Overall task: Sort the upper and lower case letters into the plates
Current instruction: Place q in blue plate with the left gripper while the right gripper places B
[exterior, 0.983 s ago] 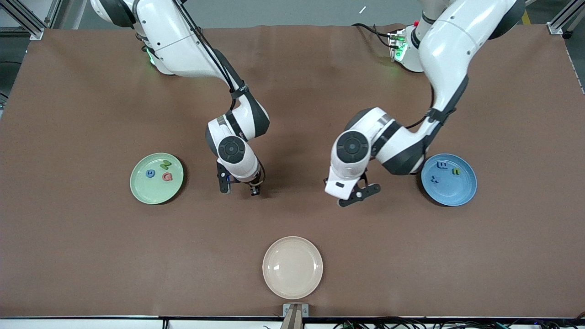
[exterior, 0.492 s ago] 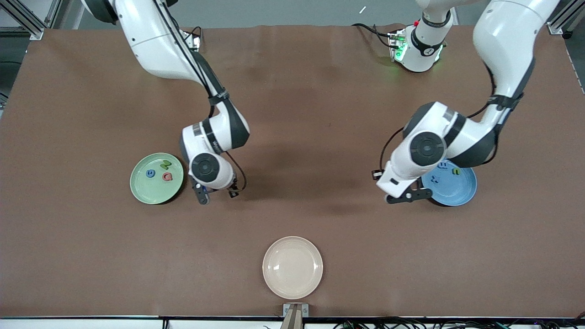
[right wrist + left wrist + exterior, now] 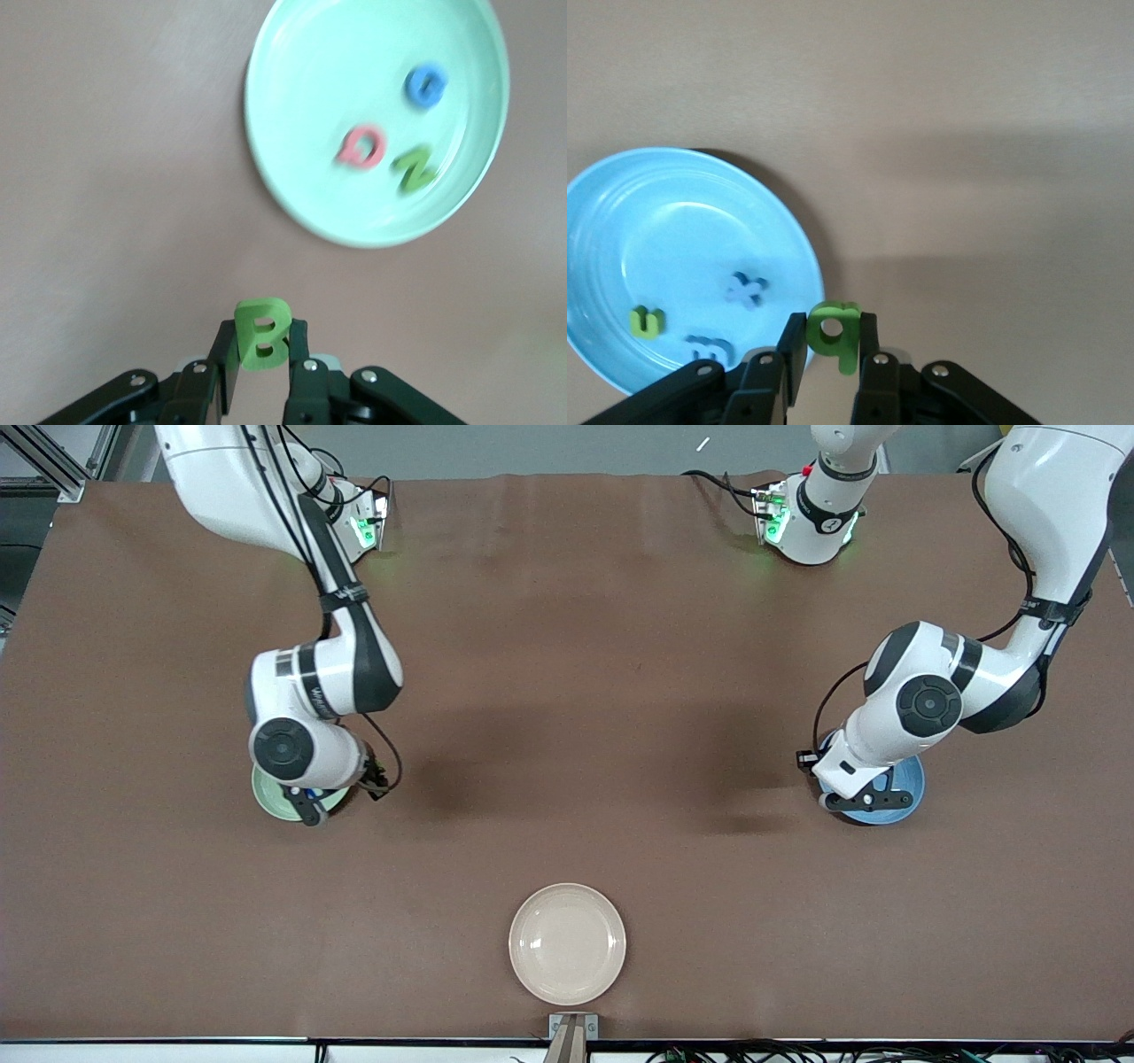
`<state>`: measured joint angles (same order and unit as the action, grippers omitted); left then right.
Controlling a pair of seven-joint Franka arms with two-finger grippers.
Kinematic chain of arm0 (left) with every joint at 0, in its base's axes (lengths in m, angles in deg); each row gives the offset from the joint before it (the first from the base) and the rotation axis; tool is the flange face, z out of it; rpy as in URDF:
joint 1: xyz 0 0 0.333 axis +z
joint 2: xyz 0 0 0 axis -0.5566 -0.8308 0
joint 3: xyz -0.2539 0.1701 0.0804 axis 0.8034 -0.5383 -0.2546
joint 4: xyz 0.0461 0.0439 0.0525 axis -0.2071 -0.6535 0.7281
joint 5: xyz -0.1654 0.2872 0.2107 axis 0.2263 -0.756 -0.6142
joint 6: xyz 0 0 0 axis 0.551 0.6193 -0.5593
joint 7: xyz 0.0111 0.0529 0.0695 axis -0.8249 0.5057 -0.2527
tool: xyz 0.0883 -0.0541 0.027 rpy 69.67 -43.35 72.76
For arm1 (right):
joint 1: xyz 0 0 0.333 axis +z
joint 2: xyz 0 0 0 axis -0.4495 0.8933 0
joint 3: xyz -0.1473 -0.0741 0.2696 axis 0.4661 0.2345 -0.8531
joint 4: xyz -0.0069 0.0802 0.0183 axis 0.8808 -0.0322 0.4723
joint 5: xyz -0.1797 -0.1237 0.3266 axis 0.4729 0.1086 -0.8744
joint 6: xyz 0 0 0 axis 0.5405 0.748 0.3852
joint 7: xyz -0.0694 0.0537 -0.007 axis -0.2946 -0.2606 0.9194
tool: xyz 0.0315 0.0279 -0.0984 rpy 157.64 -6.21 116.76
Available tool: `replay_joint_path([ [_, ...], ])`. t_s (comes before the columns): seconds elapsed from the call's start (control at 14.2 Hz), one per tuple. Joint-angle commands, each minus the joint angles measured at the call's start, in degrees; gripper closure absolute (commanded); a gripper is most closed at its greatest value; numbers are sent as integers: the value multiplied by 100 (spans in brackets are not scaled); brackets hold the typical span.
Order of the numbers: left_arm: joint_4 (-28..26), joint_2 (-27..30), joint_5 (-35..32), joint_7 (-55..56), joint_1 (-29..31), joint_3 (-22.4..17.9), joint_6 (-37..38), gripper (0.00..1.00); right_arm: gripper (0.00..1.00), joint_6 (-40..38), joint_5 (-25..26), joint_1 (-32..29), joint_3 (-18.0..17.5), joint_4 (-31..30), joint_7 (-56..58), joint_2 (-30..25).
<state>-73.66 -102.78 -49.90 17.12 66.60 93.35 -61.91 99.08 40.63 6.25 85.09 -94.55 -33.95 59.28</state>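
Overhead, the right gripper [image 3: 341, 802] hangs over the mint green plate [image 3: 266, 793] and the left gripper [image 3: 855, 797] over the sky blue plate [image 3: 908, 793]. Up close, the left wrist view has fingers clamped on the green b [image 3: 835, 335] beside the blue plate's rim, x [image 3: 746, 289], n [image 3: 646, 321] and m [image 3: 707, 347] lying inside. Likewise, the right wrist view shows the green B [image 3: 262, 333] pinched near the mint plate holding O [image 3: 426, 85], Q [image 3: 361, 146] and N [image 3: 415, 168].

cream-white plate [image 3: 567, 943] on brown table [image 3: 620, 691]

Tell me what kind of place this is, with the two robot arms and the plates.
Probably a robotics lab workbench, not a home. A brown mat covers the table, framed by aluminium rails, with cables at the arm bases. The only props are plates, like the cream-white plate, and foam letters such as the green B.
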Motion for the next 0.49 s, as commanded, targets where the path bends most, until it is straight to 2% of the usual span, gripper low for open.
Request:
replay_joint_path([
  [0.0,-219,152,-92,-479,307,75,-251,99,100,593,81,-228,8,-857,584,-410],
  [0.28,-193,-208,-636,-639,624,49,-647,99,100,1613,81,-720,8,-1438,1637,-367],
  [0.42,-166,-436,-1013,-639,746,14,-779,99,100,1633,81,-914,8,-1466,2025,-367],
])
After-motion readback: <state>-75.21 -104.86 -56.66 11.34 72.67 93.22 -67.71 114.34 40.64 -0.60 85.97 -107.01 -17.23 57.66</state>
